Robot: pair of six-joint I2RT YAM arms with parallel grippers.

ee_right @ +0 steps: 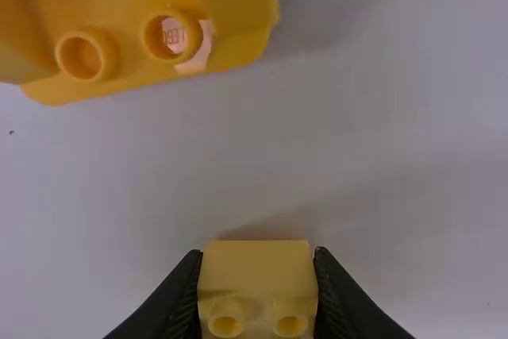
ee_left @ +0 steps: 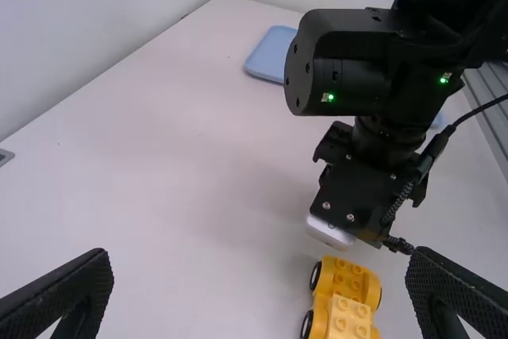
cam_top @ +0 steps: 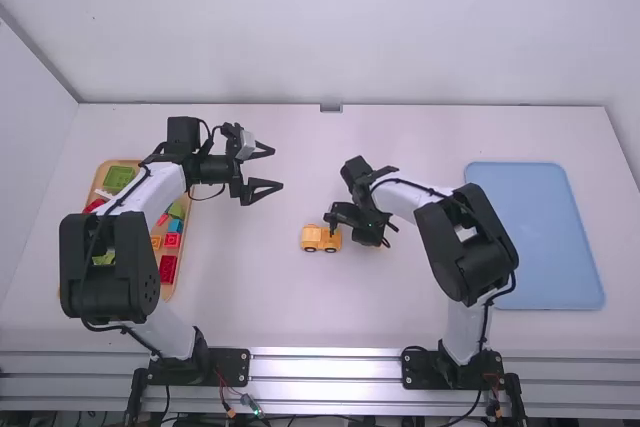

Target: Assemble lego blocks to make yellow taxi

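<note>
In the high view the left gripper (cam_top: pixel 262 169) stands open, holding nothing, up and left of the yellow car (cam_top: pixel 321 238). The right gripper (cam_top: pixel 384 237) is low at the table just right of the car, partly covered by its own wrist. The left wrist view has the left gripper (ee_left: pixel 258 295) spread wide, and beyond it the car (ee_left: pixel 347 282) with a lighter yellow block (ee_left: pixel 349 319) on one end. In the right wrist view the right gripper (ee_right: pixel 258 283) is shut on a yellow block (ee_right: pixel 255 266), apart from the car's studded base (ee_right: pixel 127 45).
A wooden tray (cam_top: pixel 178 285) of red, green, blue and orange blocks lies at the left, partly under the left arm. The blue tray (cam_top: pixel 540 237) lies at the right, beyond the right arm's elbow.
</note>
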